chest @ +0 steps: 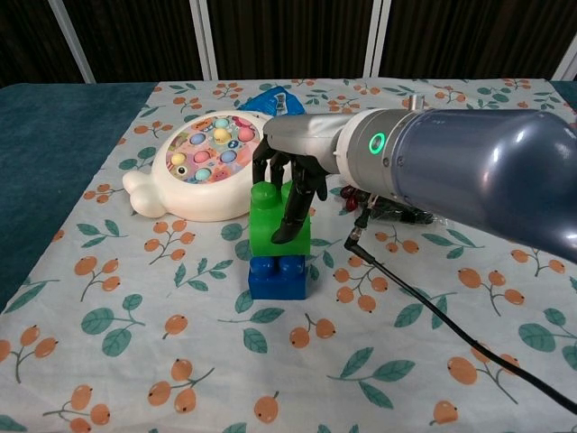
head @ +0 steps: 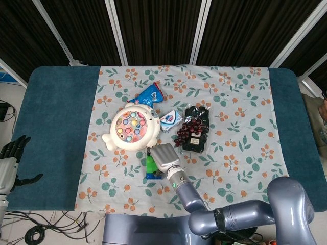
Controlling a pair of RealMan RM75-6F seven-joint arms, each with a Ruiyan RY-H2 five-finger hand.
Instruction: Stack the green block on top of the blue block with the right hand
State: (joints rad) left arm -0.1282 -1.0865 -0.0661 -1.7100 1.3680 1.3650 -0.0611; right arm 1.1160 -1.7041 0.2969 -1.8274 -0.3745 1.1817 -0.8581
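In the chest view my right hand [chest: 290,180] grips the green block [chest: 274,221] from above, its fingers wrapped over the block's top and right side. The green block sits directly on the blue block [chest: 278,277], set back from it, leaving the blue block's front studs bare. From the head view the right hand [head: 163,156] covers only the right part of the green block; most of the green block [head: 150,164] and a sliver of the blue block [head: 153,175] show at its left. My left hand [head: 11,158] hangs open off the table's left edge, holding nothing.
A white fishing-game toy [chest: 205,176] lies just behind and left of the blocks. A blue snack packet [head: 148,94], a small white-blue packet [head: 170,118] and a dark bag of red fruit [head: 194,128] lie behind. A black cable [chest: 433,316] trails from the right wrist.
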